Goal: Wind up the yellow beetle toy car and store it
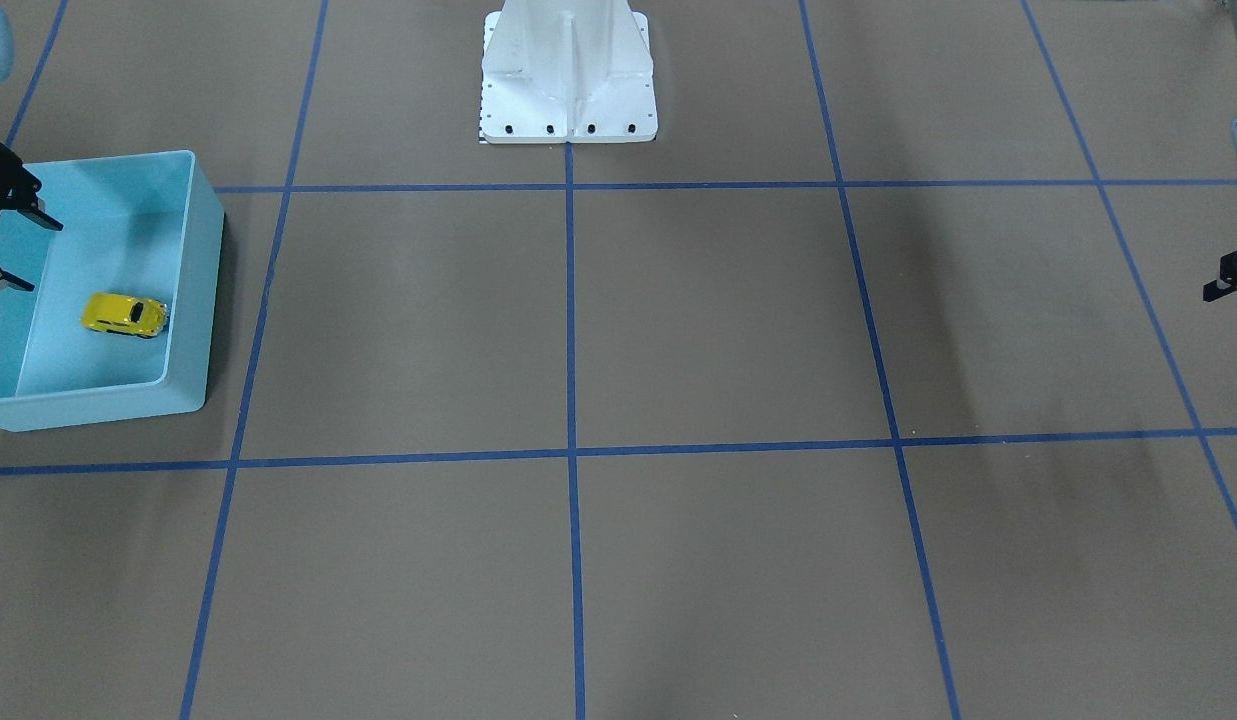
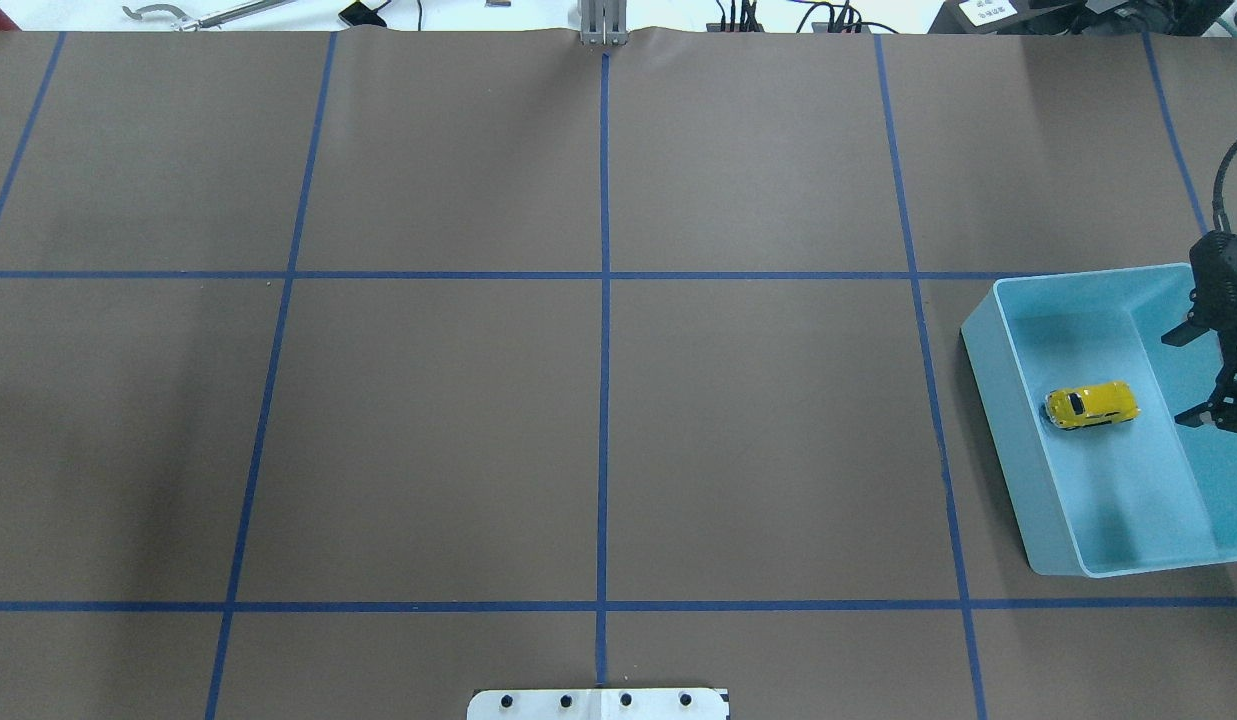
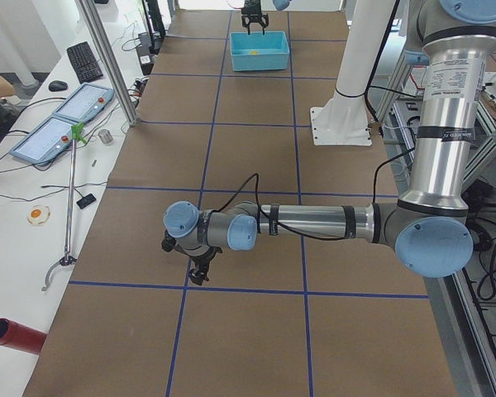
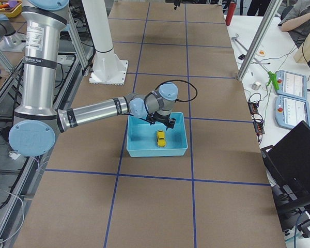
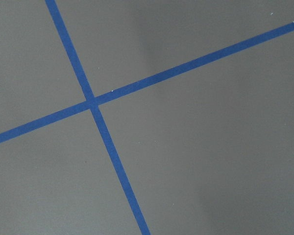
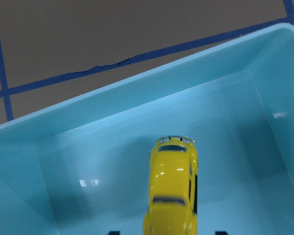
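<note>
Yellow beetle toy car (image 2: 1091,405) in blue bin (image 2: 1078,298), right jaws parted, left jaws open

The yellow beetle toy car (image 2: 1091,405) rests upright inside the light-blue bin (image 2: 1013,440).

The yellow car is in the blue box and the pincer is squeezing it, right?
No. The yellow car is in the blue box, but the right pincer is open and not touching it, as the overhead view shows.
</note>
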Available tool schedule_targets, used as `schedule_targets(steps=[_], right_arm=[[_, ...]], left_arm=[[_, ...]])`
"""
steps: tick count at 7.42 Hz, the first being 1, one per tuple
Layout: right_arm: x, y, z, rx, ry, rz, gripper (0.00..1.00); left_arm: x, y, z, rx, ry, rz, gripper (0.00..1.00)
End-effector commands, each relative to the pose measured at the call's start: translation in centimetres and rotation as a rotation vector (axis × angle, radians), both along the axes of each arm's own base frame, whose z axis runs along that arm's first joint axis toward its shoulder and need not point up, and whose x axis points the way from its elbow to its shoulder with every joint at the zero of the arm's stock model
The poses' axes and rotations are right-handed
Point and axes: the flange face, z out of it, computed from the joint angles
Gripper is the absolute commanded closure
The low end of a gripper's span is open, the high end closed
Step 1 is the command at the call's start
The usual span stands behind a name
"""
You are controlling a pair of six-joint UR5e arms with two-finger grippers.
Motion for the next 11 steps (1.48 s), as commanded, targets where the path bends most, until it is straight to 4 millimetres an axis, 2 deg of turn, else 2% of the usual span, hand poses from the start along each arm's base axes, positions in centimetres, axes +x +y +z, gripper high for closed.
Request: schedule_targets(steps=[1,2,3,5,7,8,9,11], right_arm=[[0.0,-0.2,0.3,-0.005,0.0,0.0,0.0],[2.4,-1.3,1.4,-0.022,0.009,0.056,0.0],[6.8,-2.7,4.2,-0.077,0.024,0.156,0.0],[14.5,-3.0,8.5,-0.163,0.043,0.317,0.0],[23.1,-1.3,15.7,-0.315,0.061,0.506,0.0],[26.1,-0.2,18.0,-0.399,0.063,0.576,0.0],[28.1,-0.1,18.6,-0.464,0.063,0.628,0.0],[29.5,-0.5,17.9,-0.721,0.068,0.822,0.0]], left_arm=[[0.0,0.0,0.0,0.0,0.0,0.0,0.0],[0.0,0.0,0.0,0.0,0.0,0.0,0.0],[0.0,0.0,0.0,0.0,0.0,0.0,0.0],[0.0,0.0,0.0,0.0,0.0,0.0,0.0],[0.0,0.0,0.0,0.0,0.0,0.0,0.0],[-0.1,0.0,0.0,0.001,0.0,-0.001,0.0],[-0.1,0.0,0.0,0.0,0.0,-0.002,0.0],[-0.1,0.0,0.0,0.001,0.0,-0.001,0.0]])
